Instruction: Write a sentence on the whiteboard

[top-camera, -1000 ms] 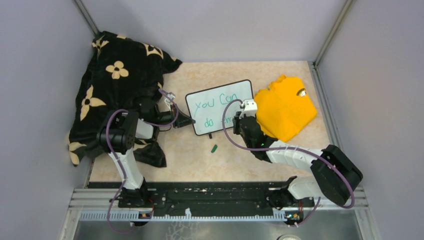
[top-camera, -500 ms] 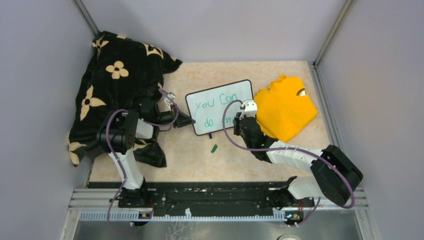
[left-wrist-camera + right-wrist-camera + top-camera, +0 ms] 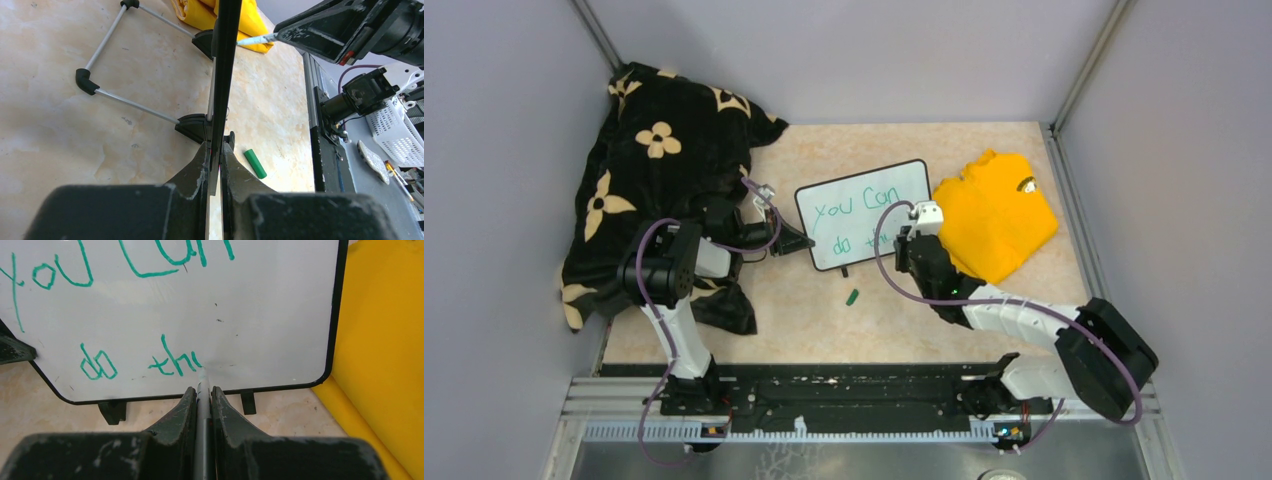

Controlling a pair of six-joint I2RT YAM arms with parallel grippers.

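Small rectangular whiteboard, white with thin black round-cornered frame. Stands on its long edge on short black feet at mid-tabletop, propped from behind by a wire stand with black elbows. Bears green handwriting: "You Can" on the top line, "do th" plus one more curved stroke beneath.

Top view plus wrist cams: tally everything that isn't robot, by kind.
cloth items: 2 (black floral cloth, yellow shirt)
whiteboard: 1
marker: 1
green cap: 1
total: 5
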